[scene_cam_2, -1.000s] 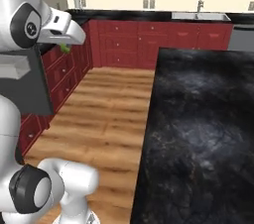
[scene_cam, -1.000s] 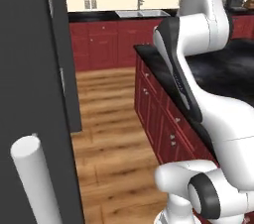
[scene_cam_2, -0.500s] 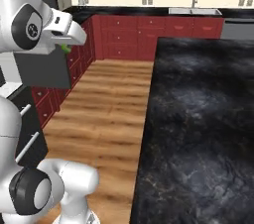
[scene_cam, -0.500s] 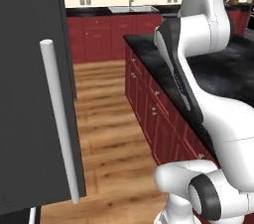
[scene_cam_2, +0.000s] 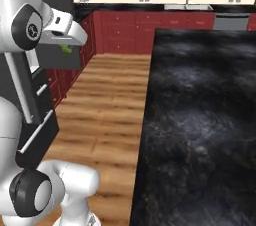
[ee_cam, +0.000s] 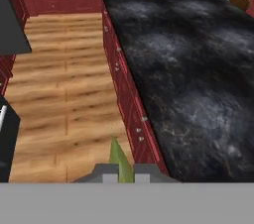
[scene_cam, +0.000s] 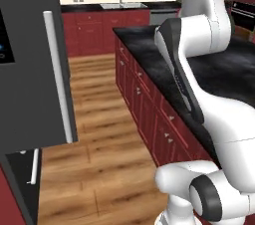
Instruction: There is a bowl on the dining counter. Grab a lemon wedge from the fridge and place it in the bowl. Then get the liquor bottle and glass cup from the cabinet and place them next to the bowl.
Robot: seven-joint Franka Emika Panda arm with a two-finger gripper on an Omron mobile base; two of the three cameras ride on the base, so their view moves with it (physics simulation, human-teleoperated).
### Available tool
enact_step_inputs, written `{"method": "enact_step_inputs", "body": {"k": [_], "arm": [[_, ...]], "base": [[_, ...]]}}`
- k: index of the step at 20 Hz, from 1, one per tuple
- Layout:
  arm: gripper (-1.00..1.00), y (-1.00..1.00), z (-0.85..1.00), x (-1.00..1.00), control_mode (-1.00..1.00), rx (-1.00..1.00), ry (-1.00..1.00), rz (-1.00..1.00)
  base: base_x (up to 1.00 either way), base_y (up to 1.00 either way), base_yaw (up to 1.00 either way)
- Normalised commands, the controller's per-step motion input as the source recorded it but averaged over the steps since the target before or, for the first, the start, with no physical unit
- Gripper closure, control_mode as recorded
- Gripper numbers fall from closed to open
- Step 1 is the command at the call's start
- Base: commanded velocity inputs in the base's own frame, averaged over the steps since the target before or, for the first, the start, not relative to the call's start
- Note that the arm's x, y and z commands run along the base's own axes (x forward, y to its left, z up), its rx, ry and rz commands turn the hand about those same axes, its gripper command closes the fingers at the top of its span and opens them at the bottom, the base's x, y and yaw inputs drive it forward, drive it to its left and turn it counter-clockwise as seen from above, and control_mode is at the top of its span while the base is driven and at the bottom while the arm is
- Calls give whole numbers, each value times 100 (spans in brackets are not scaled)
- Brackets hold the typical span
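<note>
In the left base view, the white arm hides the pincer behind its own body. The fridge [scene_cam: 35, 64] is off to the side, its door open with the long silver handle [scene_cam: 60, 77] facing us. The dining counter [scene_cam: 164, 64] runs along the other side, dark and marbled.

In the right base view, the pincer [scene_cam_2: 65, 46] is up high beside the arm's big joint. A little yellow-green bit, the lemon wedge [scene_cam_2: 65, 49], pokes out just under it. The pincer is clenched on the wedge. The dining counter lies well apart from the pincer here, across the wooden floor [scene_cam_2: 105, 100]. This view shows the wedge hanging in the air over the floor, not over the counter.

In the hand view, the lemon wedge [ee_cam: 120, 161] sticks up between the two dark finger tips at the bottom, squeezed tight. Ahead of the pincer and to one side is the black stone top. Far ahead, at the counter's far corner, a small tan curved shape [ee_cam: 240, 1] peeks in. That may be the bowl, but it is too small to be sure. The base views do not show it.

I think the step in hand is carrying the lemon wedge from the fridge to the bowl. The next move calls for getting much closer along the counter, then lifting the wedge over the bowl and letting go.
</note>
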Motion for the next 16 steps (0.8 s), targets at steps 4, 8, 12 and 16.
{"method": "enact_step_inputs", "body": {"k": [4, 8, 12, 16], "arm": [[100, 0, 0, 0, 100, 0, 0, 0], [100, 0, 0, 0, 100, 0, 0, 0], [100, 0, 0, 0, 100, 0, 0, 0], [100, 0, 0, 0, 100, 0, 0, 0]], "base": [[-100, -11, -8], [-100, -10, -8], [-100, -10, -9], [-100, -11, -9]]}}
